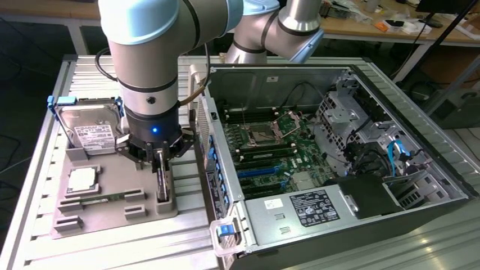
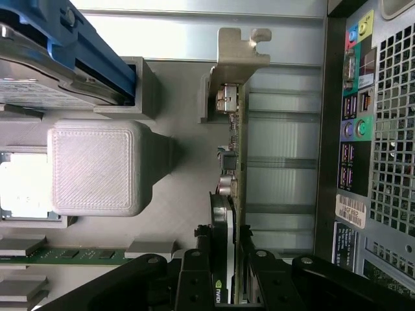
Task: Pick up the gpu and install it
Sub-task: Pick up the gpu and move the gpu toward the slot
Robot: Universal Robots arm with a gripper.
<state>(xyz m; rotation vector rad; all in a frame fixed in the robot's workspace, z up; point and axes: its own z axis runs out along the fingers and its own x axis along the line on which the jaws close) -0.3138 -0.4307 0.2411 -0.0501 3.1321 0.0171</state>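
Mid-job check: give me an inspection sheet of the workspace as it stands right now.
Surface: slatted metal table carrying a grey tray.
Job's things: gpu stands edge-on in the tray, bracket at one end; open case beside the tray.
Clutter: hard drive, cpu and memory stick in the tray.
Grippers: claw down at the gpu's upper edge.
Cables: blue cables inside the case; dark cable by the arm.
Surroundings: cluttered bench behind.
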